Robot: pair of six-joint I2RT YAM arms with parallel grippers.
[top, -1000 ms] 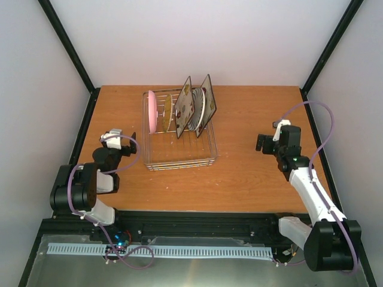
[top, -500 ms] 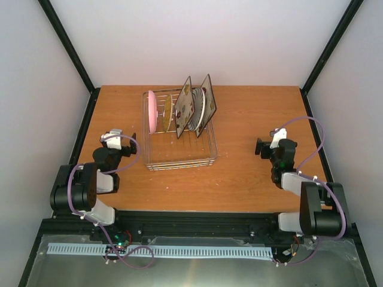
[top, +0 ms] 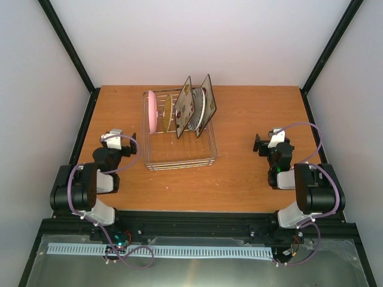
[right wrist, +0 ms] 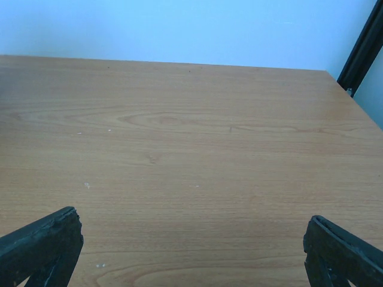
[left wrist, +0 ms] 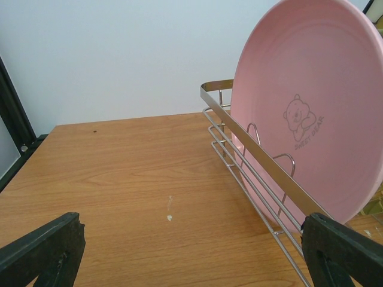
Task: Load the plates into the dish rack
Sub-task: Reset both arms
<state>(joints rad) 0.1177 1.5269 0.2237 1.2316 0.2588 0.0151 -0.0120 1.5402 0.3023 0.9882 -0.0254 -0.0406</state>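
The silver wire dish rack [top: 179, 156] stands at the table's back middle. Five plates stand on edge in it: the round pink plate [top: 152, 111] at the left, the round tan woven plate [top: 168, 112], the square floral plate [top: 184, 106], the round striped plate and another square plate at the right. My left gripper [top: 117, 142] is open and empty, low over the table left of the rack. In the left wrist view the pink plate [left wrist: 311, 113] stands behind the rack's rail [left wrist: 263, 156]. My right gripper [top: 267, 143] is open and empty, folded back at the table's right.
Black frame posts [top: 67, 45] rise at the table's back corners, with white walls behind. A black rail [top: 191, 218] runs along the near edge by both arm bases. A purple cable [top: 311, 134] loops over the right arm.
The right arm has lowered its gripper and turned it a little. The left arm, rack and plates have not moved.
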